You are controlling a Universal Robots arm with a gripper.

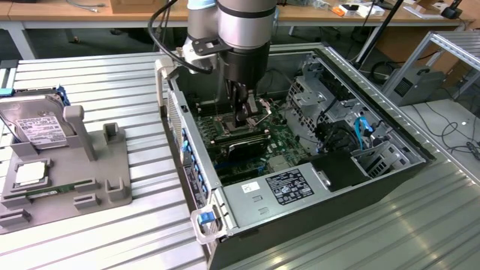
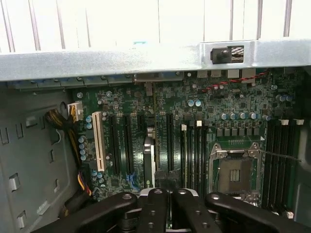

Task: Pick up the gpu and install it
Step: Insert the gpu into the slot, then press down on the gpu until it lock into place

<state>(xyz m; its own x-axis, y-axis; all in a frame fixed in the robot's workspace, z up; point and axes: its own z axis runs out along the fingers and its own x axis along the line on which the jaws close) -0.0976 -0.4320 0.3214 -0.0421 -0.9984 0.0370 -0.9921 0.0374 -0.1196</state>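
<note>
**Ribbed metal table** (image 1: 98, 73). Carries everything below.

**Open computer case** (image 1: 188, 163). Lies on its side, at the exterior view's right, interior exposed.

**Arm** (image 1: 240, 34). Reaches straight down into the case, over the middle of the board.

**Grey parts tray** (image 1: 67, 180). Sits well apart from the case, at the exterior view's left. Holds a hard drive (image 1: 34, 121) standing at its far end. No card seen on it.

**Motherboard** (image 2: 194, 111). Covers the case floor. Empty CPU socket (image 2: 235, 174) to one side, white expansion slot (image 2: 99, 141) to the other, dark slots between them.

**gpu** (image 2: 149, 150). Inside the case, seen edge-on from the wrist as a thin dark strip. Stands upright among the dark slots, running from just beside the fingertips toward the rear wall. Seated or only resting: cannot tell.

**gripper** (image 2: 165, 204). Clenched, fingers (image 2: 155, 208) drawn together above the board beside the card, on the CPU-socket side. Holding nothing.

**Handling note, judged for the seating step.**
- Keep the card upright and parallel to its slot, since a lean would probably jam the edge connector.
- Press straight down, evenly, with no sideways drift toward the white slot.
- Mind that the bracket end meets the rear wall cleanly.
- Avoid loading one end alone, which is likely to leave the far end lifted.
</note>
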